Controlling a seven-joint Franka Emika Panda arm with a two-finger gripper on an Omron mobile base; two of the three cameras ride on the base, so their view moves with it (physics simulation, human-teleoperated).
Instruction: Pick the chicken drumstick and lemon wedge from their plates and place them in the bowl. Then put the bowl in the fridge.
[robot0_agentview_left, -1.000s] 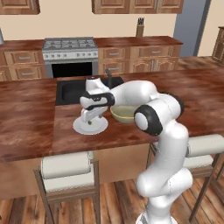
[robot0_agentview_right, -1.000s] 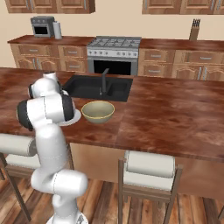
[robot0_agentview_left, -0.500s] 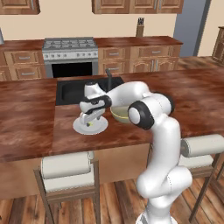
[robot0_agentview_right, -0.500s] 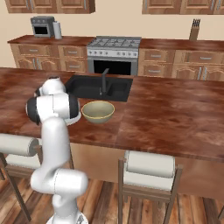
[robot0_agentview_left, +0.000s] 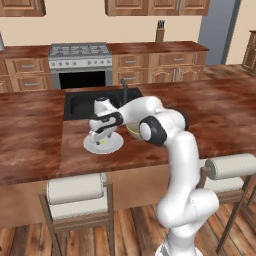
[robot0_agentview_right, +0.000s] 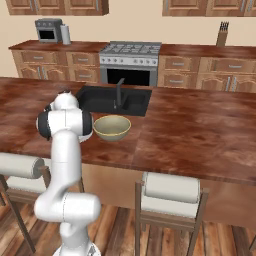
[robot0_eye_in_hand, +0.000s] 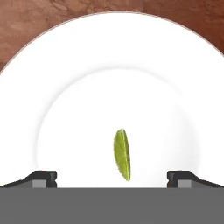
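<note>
A tiny yellow-green lemon wedge (robot0_eye_in_hand: 122, 154) lies on a round white plate (robot0_eye_in_hand: 78, 78) in the hand view, between my two dark fingertips (robot0_eye_in_hand: 41, 177) and a little ahead of them. My gripper (robot0_eye_in_hand: 111, 179) is open, its fingers set wide to either side of the wedge and touching nothing. From the left base view the gripper (robot0_agentview_left: 102, 140) hangs just over the plate (robot0_agentview_left: 116, 145) on the wooden island, and the wedge (robot0_agentview_left: 103, 142) shows as a small speck under it. The olive-tan bowl (robot0_agentview_right: 112, 127) stands beside the plate, to its right (robot0_agentview_left: 133, 131). The chicken drumstick is out of view.
A black sink (robot0_agentview_left: 82, 102) with a faucet (robot0_agentview_left: 123, 89) is sunk into the island behind the plate. Stools (robot0_agentview_left: 77, 192) stand along the island's near edge. A stove (robot0_agentview_left: 80, 62) and wooden cabinets line the back wall.
The hand has come down closer over the plate and the elbow has shifted; the jaws have stayed wide open. Plate, wedge and bowl have not moved.
</note>
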